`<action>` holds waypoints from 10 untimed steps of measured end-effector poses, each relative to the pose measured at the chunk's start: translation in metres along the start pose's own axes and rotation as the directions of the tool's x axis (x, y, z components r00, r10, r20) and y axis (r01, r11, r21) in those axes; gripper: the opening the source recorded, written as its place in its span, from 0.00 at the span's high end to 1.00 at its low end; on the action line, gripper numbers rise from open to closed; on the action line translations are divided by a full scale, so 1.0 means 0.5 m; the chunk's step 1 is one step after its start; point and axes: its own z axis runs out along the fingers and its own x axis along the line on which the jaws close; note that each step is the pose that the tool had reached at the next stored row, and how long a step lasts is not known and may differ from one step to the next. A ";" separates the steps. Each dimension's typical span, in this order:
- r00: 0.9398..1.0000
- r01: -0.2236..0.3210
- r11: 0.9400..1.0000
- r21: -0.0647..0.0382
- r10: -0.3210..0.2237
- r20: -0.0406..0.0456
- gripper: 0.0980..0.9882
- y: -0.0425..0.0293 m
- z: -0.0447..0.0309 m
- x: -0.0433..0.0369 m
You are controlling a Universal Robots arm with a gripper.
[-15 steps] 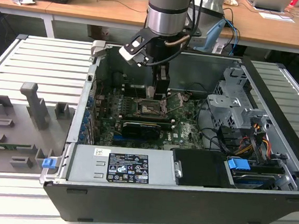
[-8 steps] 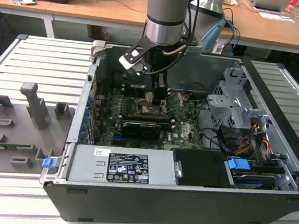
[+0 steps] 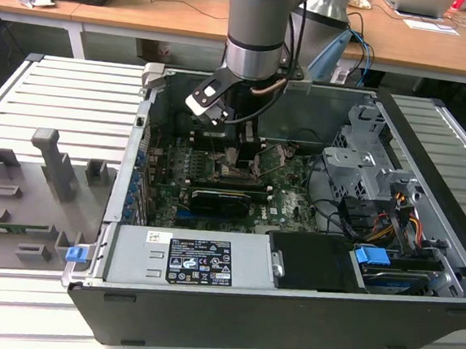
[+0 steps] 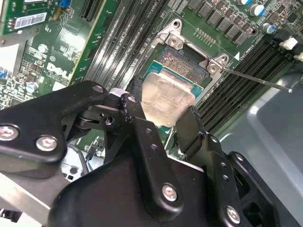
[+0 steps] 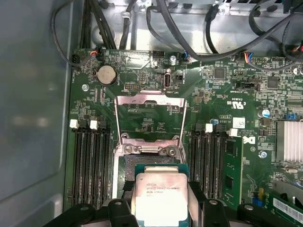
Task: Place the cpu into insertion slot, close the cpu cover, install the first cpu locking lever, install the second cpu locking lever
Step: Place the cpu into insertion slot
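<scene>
Gripper (image 4: pixel 163 101) is clamped on the cpu (image 5: pixel 159 198). It's held flat, lid up, just over the insertion slot (image 4: pixel 182 61), not seated. cpu cover (image 5: pixel 150 100) stands open. The part is square, so no real long axis; edges look parallel to the slot rim. Risk: tilt or offset at release drives a corner into the pins. Can't verify keying.

Inside the open computer case (image 3: pixel 285 326), the claw (image 4: pixel 164 101) holds the cpu (image 5: pixel 160 198) over the insertion slot (image 5: pixel 124 171) in the motherboard (image 5: pixel 142 75). The cpu cover (image 5: pixel 150 100) stands swung open at one edge of the slot. Memory slots (image 5: pixel 87 165) flank it on two sides.
</scene>
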 end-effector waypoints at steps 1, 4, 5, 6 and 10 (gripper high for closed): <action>1.000 0.000 1.000 0.000 0.000 0.000 0.52 0.000 0.002 0.000; 1.000 0.000 1.000 0.000 0.000 0.000 0.52 -0.003 0.007 0.000; 1.000 0.000 1.000 0.000 0.000 0.000 0.52 -0.005 0.009 0.000; 1.000 0.000 1.000 0.000 0.000 0.000 0.52 -0.006 0.010 0.000; 1.000 0.000 1.000 0.000 0.000 0.000 0.52 -0.007 0.017 0.004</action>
